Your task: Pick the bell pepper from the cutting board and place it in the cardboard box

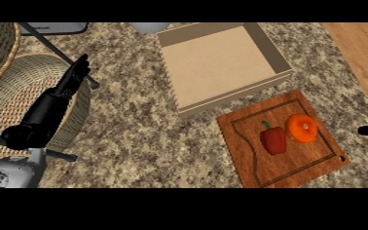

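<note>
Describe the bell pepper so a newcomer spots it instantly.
Find the wooden cutting board at lower right, just below the open cardboard box. Two items lie on it; the bell pepper is the left one: dark red with a green stem, beside the rounder orange fruit.

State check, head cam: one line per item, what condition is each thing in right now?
bell pepper: lying on the cutting board, not held
orange fruit: on the board, right beside the pepper
cutting board: flat on the counter, near the box
cardboard box: open on top, nothing inside
left hand: open, fingers straight, over the wicker basket
right hand: only a sliver at the right edge
</note>
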Action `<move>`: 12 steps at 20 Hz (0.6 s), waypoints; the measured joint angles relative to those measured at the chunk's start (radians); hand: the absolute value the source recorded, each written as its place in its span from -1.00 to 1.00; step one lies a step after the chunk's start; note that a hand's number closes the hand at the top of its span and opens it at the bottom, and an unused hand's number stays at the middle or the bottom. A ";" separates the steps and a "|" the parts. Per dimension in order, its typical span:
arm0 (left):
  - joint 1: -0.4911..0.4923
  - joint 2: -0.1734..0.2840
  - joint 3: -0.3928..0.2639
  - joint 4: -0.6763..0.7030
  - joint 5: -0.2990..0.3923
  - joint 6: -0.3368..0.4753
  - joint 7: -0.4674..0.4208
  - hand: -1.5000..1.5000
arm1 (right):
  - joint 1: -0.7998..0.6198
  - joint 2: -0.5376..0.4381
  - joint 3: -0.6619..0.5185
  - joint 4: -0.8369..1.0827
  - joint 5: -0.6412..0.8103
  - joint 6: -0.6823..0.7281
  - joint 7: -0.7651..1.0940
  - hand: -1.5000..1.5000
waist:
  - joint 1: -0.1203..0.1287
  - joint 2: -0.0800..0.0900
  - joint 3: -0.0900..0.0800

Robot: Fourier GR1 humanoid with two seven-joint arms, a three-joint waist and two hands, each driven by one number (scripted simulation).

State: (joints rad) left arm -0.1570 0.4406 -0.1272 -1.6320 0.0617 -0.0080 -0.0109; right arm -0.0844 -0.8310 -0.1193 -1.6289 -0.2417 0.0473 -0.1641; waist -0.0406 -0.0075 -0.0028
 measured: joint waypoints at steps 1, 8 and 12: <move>0.006 -0.003 -0.005 0.010 -0.006 -0.004 -0.016 0.00 | 0.036 -0.007 -0.008 -0.018 0.023 0.006 -0.045 -1.00 | 0.000 0.001 0.001; -0.021 -0.023 -0.018 0.059 -0.031 -0.031 -0.058 0.00 | 0.126 -0.089 -0.002 -0.077 0.232 0.040 -0.226 -1.00 | 0.021 0.005 0.003; -0.030 -0.031 -0.017 0.066 -0.035 -0.041 -0.061 0.00 | 0.145 -0.166 0.038 -0.142 0.339 0.081 -0.151 -1.00 | 0.029 0.006 0.002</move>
State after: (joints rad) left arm -0.1868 0.4095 -0.1443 -1.5656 0.0269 -0.0492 -0.0715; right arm 0.0604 -0.9966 -0.0817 -1.7706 0.0971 0.1286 -0.3154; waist -0.0118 -0.0016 -0.0013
